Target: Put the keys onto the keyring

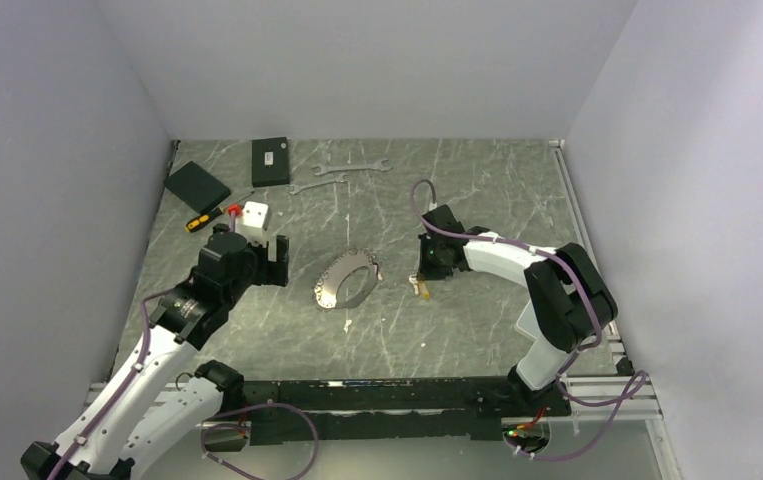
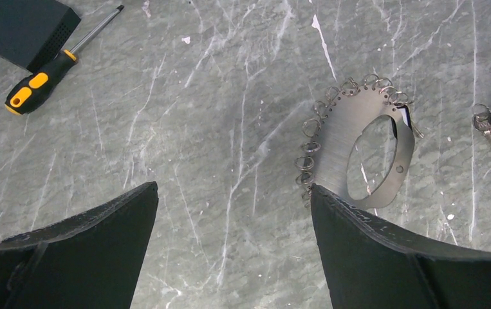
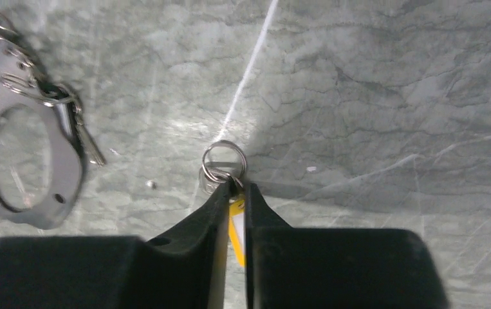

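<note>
- L gripper point(image 2: 233, 187): jaws wide apart, gripping nothing, over bare table point(image 2: 185, 129). Its fingers point(image 2: 384, 251) fill the bottom of the L wrist view.
- Keyring point(image 2: 339, 145): lies flat, mid-table, betw. the two arms. Silvery plate w/ an oval hole and a row of little split rings along the outer rim.
- Keyring's near edge is just beside the L gripper's right fingertip in the L wrist view. They don't touch.
- R gripper point(image 3: 237, 190): jaws nearly together, pinched on the yellow key point(image 3: 236, 235). A yellow strip shows in the slit betw. the fingers.
- Small ring point(image 3: 224, 161) at the key's end pokes out past the fingertips, close to the table. Can't tell if the key is lifted or resting.
- Yellow key + R gripper sit to the right of the keyring, near but apart. Key isn't on the keyring.
- Small piece point(image 3: 91, 145) hangs at the keyring's clasp end. Too small to say if it's a key.
- Far-left of table: screwdriver point(image 2: 37, 87) w/ black-orange handle, just beside a black box point(image 2: 17, 29). White block point(image 1: 255, 213) is part of the L arm.
- Second black box point(image 1: 270, 160) and two wrenches point(image 1: 352, 167) along the far edge.
</note>
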